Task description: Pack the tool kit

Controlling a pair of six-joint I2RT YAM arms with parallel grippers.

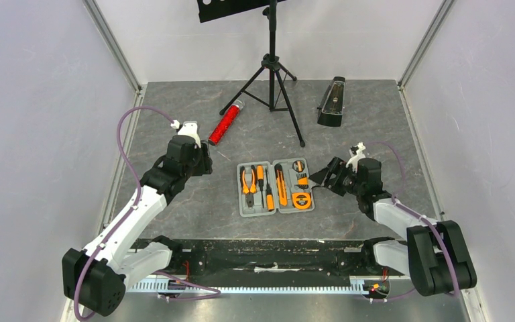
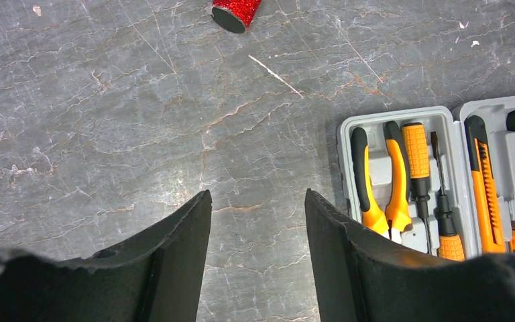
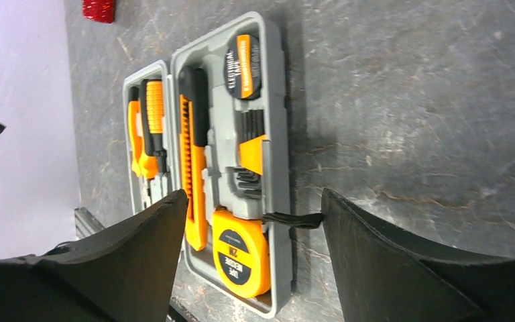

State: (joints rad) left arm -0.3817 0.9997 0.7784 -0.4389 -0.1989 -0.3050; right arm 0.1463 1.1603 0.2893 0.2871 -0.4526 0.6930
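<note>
Both arms reach in from the near edge. The left hand [image 1: 204, 161] hovers over bare tabletop [image 1: 174, 221] left of the kit, and the right hand [image 1: 322, 178] sits low, just beside the kit's right rim. Each hand is parted fairly wide with nothing between its fingers.

At mid-tabletop the grey case [image 1: 276, 212] lies flat and open. The pliers [image 2: 375, 188] and screwdrivers [image 2: 419, 154] fill its left half; the knife [image 3: 194, 168], hex keys [image 3: 249, 154], electrical tape [image 3: 243, 66] and tape measure [image 3: 241, 258] fill its right half. Closing looks like the step left.

The main risk is the light case sliding or pivoting on the smooth tabletop if one half is lifted without the other being pinned. A tilted half could also spill any tool that is not fully seated.

The smaller risk is the tape measure's black strap [image 3: 292, 219]. It pokes out over the right rim, reaching or almost reaching the right hand's finger. A snag there could drag the tape measure out of its recess. Left hanging out, the strap could get pinched and stop the case from latching.
</note>
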